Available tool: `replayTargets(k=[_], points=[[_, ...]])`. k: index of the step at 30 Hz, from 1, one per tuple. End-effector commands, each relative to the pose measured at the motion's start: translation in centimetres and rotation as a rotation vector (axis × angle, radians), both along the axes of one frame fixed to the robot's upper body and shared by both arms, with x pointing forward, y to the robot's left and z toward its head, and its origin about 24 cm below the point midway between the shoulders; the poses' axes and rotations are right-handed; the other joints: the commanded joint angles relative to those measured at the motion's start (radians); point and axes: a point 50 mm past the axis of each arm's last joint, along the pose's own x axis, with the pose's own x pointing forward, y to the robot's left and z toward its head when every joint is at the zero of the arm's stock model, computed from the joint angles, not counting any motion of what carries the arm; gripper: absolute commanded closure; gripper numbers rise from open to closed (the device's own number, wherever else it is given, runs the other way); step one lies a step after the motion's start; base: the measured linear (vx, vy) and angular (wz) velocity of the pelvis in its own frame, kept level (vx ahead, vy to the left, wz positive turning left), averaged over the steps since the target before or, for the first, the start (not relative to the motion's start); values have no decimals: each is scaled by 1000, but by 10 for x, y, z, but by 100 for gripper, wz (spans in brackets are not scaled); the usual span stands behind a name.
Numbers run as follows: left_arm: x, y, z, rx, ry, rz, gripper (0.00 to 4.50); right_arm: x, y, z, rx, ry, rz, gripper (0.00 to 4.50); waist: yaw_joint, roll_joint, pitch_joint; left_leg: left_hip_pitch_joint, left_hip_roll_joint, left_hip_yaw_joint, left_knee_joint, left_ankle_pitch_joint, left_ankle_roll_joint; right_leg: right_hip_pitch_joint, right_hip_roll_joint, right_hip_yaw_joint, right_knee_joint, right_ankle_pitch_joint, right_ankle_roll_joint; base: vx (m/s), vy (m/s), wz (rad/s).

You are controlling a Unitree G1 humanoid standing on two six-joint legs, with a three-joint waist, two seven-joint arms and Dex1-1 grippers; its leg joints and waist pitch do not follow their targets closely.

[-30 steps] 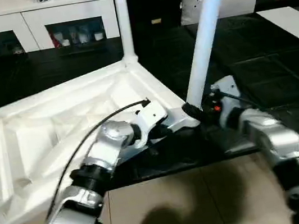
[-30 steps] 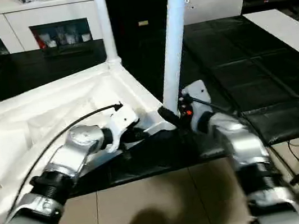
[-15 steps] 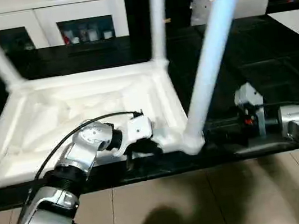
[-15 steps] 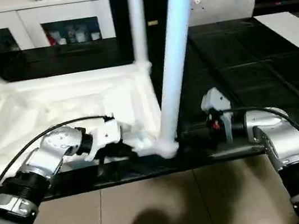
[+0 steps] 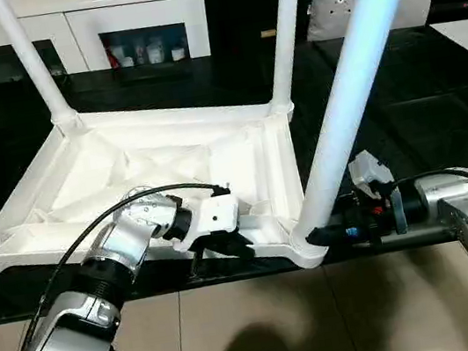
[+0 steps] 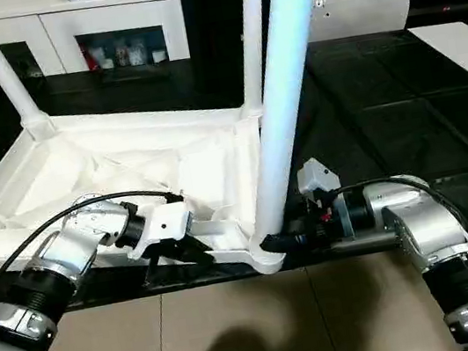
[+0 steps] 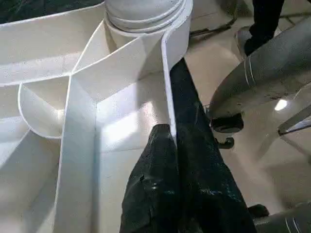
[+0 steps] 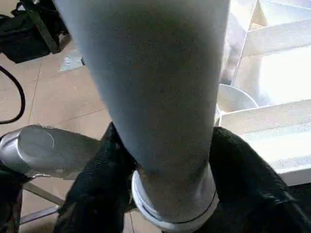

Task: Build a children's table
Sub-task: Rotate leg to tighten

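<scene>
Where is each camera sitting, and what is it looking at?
Head cameras, both eyes: look down on the upturned tabletop past both silver forearms.
Left wrist camera: looks along the left gripper, shut on the tabletop's rim.
Right wrist camera: looks along the right gripper, its fingers either side of the near leg.
Shared: the near leg's corner socket shows in the head and right wrist views.

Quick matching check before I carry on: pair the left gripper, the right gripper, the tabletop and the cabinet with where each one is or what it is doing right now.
1. left gripper
2. right gripper
3. tabletop
4. cabinet

A. lying underside up
B. behind the table, glass doors
C. fingers either side of the near leg base
D. clamped on the tabletop's near rim

Pairs: 1-D, 2-C, 3-A, 4-B
</scene>
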Motion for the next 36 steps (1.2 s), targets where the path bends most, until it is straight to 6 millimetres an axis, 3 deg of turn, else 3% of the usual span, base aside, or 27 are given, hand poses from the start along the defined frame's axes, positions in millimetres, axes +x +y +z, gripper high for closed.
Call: replayTargets(k=[1,7,10,15,16,17,19,22,23,24,25,27,30,31,34,36], points=[[-7,-10,-5,52,6,-103,450,-4,4,-1,19,26,38,246,-5,-7,-73,6,21,7,-65,-177,54,61,-46,36,-61,-168,-237,0,0,0],[-7,-7,-6,41,29,-83,450,-8,5,0,64,44,26,256,-3,-9,-70,7,21,7,-68,-201,46,61,-48,37,-69,-231,-215,0,0,0],[-3,-11,-5,-12,53,13,450,-5,9,1,98,23,-61,256,-1,-9,-70,6,20,6,-68,-191,44,61,-48,37,-67,-233,-213,0,0,0],[7,-21,-4,-83,60,209,450,12,23,-2,109,3,-356,256,-21,-7,-64,6,14,1,-77,-244,3,56,-49,34,-85,-404,-152,0,0,0],[9,-27,-4,-127,84,289,450,22,31,-4,107,19,-507,256,-22,-8,-63,8,13,1,-78,-246,-2,52,-49,34,-89,-419,-143,0,0,0],[10,-30,-4,-143,91,318,450,25,34,-5,106,31,-566,256,-40,-9,-61,-1,7,-6,-83,-253,-25,59,-48,28,-90,-476,-117,0,0,0],[12,-34,-3,-164,98,358,450,30,37,-6,115,57,-652,256,-57,-9,-61,1,5,-7,-83,-264,-27,55,-47,28,-97,-497,-101,0,0,0],[18,-44,-1,-202,86,479,450,47,41,-7,83,41,-900,256,-76,-9,-64,-3,3,-7,-82,-255,-21,57,-45,29,-96,-470,-107,0,0,0],[21,-51,1,-222,70,545,450,54,43,-5,84,-8,-983,256,-88,-11,-67,-1,4,-3,-77,-243,-26,51,-45,31,-92,-420,-124,0,0,0],[22,-53,1,-227,64,564,450,55,43,-5,92,-13,-1005,256,-90,-13,-70,0,2,0,-74,-226,-17,52,-43,32,-91,-392,-132,0,0,0],[23,-58,2,-234,54,587,450,57,44,-5,107,-13,-1041,256,-90,-18,-70,0,1,2,-72,-212,-9,53,-42,33,-91,-374,-135,0,0,0],[25,-67,4,-248,44,613,450,60,45,-7,52,-65,-1064,187,-88,-11,-71,-1,3,5,-70,-174,10,54,-40,35,-85,-294,-159,0,0,0],[25,-75,6,-251,24,632,450,59,49,-9,30,-88,-1037,165,-78,-13,-79,-4,2,9,-61,-70,59,64,-36,38,-63,-91,-217,0,0,0],[25,-75,5,-248,20,635,450,58,48,-8,46,-85,-1040,165,-76,-14,-79,-3,2,10,-60,-59,69,64,-35,38,-61,-67,-223,0,0,0],[26,-72,5,-243,11,642,450,58,43,-7,51,-111,-1043,141,-67,-10,-77,-1,3,10,-61,-63,88,66,-37,37,-60,-58,-231,0,0,0],[26,-70,5,-240,7,645,450,58,40,-6,54,-123,-1045,122,-66,-11,-74,0,4,10,-64,-109,75,66,-38,37,-67,-121,-222,0,0,0]])
